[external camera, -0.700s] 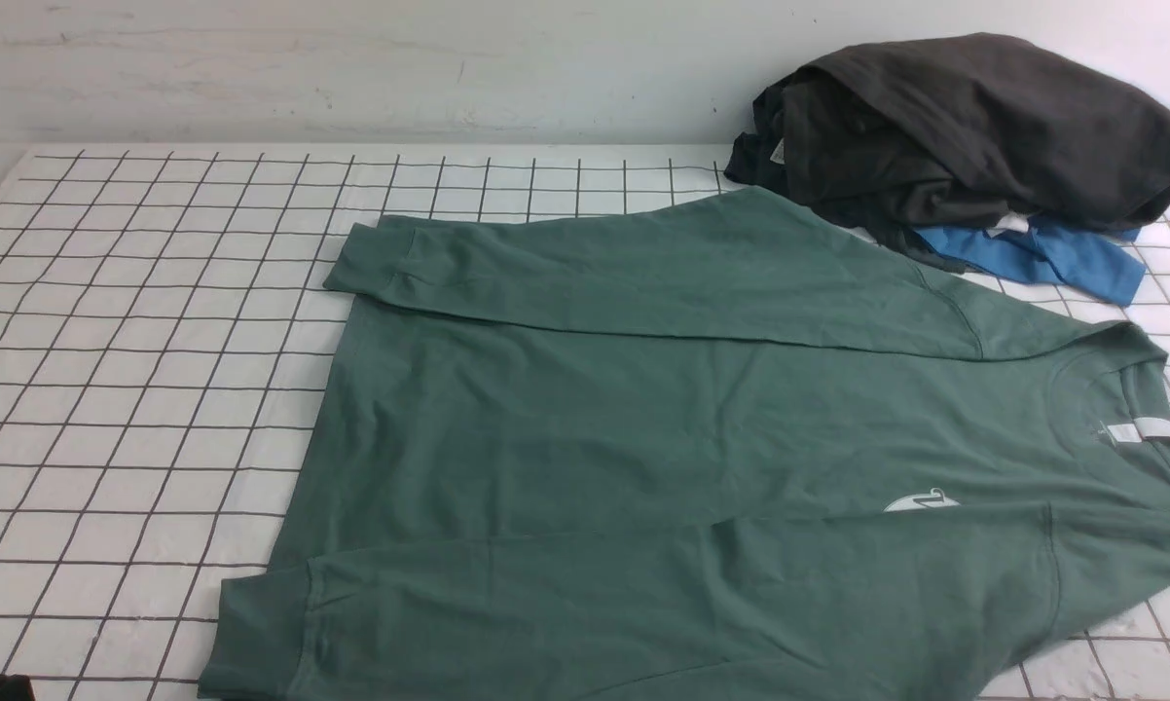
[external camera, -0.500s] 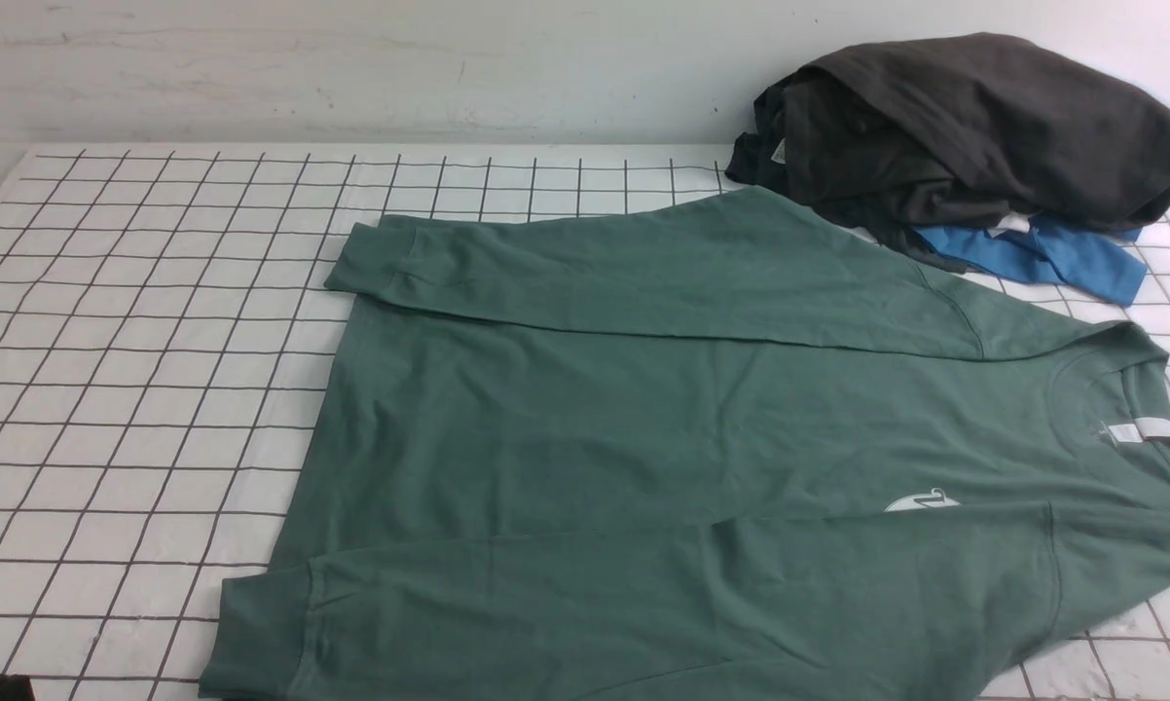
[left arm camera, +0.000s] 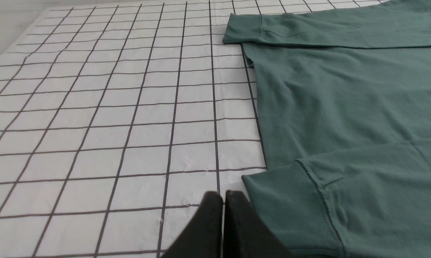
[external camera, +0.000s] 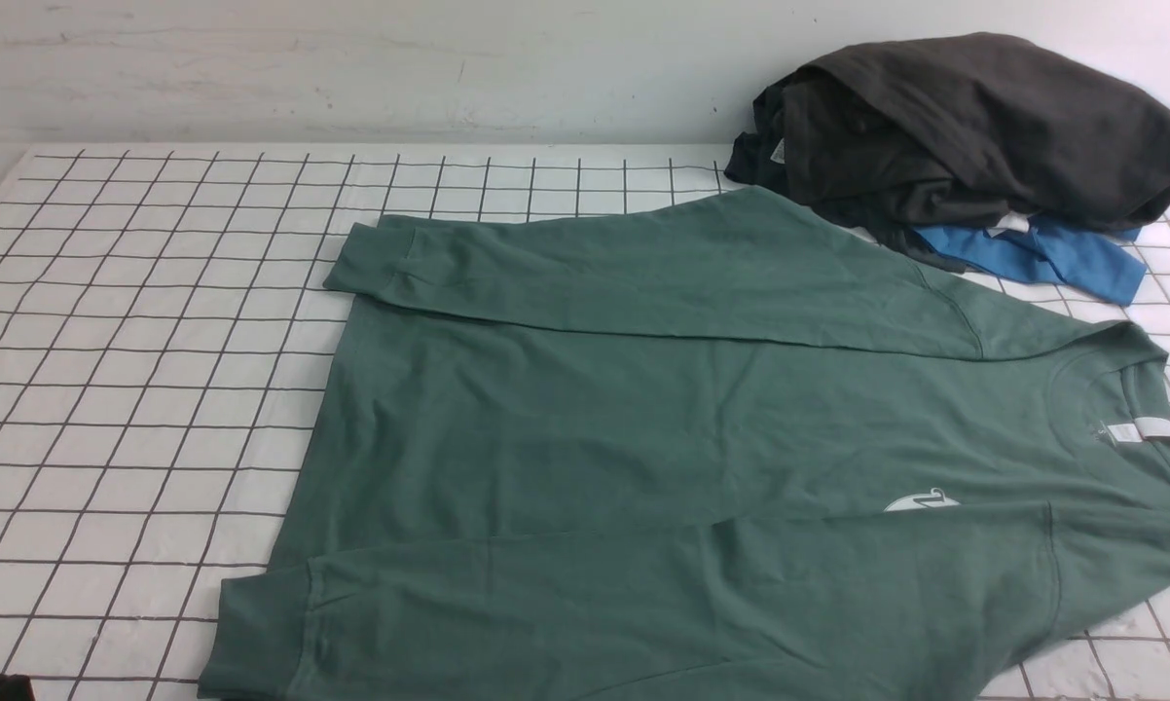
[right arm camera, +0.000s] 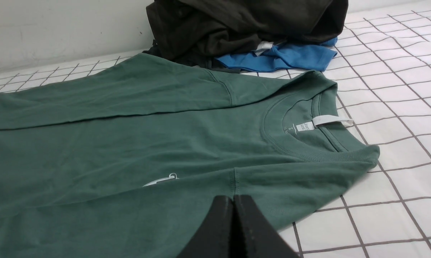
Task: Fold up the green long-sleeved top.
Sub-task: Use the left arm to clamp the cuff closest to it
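The green long-sleeved top (external camera: 643, 428) lies flat on the gridded table, hem to the left and crew neck with white label (external camera: 1140, 431) to the right. Both sleeves are folded lengthwise over the body, and the near sleeve half covers the white chest logo (external camera: 921, 502). In the left wrist view, my left gripper (left arm camera: 223, 193) is shut and empty over the bare table, just beside the near sleeve's ribbed cuff (left arm camera: 290, 208). My right gripper (right arm camera: 233, 197) is shut with nothing in it, hovering short of the top (right arm camera: 129, 143).
A dark charcoal garment (external camera: 965, 127) is heaped at the back right, on top of a bright blue one (external camera: 1042, 258), touching the top's far shoulder. White black-gridded cloth (external camera: 137, 370) covers the table, bare on the left. A white wall runs along the back edge.
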Available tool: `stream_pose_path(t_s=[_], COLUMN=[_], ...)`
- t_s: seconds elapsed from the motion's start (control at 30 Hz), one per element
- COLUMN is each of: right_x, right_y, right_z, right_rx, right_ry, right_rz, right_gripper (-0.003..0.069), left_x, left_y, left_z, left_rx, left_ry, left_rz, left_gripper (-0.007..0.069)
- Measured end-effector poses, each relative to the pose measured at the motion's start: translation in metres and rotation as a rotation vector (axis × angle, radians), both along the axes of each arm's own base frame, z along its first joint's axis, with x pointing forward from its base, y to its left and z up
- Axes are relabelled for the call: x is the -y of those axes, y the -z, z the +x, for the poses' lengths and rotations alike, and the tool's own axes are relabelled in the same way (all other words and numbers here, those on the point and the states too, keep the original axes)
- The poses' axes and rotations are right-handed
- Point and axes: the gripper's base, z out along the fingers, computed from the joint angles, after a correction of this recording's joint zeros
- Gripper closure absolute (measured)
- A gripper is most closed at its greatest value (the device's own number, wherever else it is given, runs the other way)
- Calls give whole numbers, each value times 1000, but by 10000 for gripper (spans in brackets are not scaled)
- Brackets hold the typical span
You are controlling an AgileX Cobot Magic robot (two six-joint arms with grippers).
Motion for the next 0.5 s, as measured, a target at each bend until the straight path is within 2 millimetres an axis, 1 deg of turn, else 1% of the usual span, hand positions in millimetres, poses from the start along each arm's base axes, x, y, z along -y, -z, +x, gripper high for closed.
stream_pose_path(t_s=[0.3,0.4,0.5], right_x=[0,0,1], right_y=[-1,-3,-15], right_z=[0,1,2], right_rx=[7,49,172], right_ry=[0,2,4], right_rz=[-5,-10,-29], right_gripper=[673,673,673], left_x=[-1,-1,-2], left_y=[-3,-7,-19], left_z=[1,2,4], left_rx=[46,97,229], left_ry=[-6,-9,-16], left_rz=[34,31,24], left_gripper=[631,631,631])
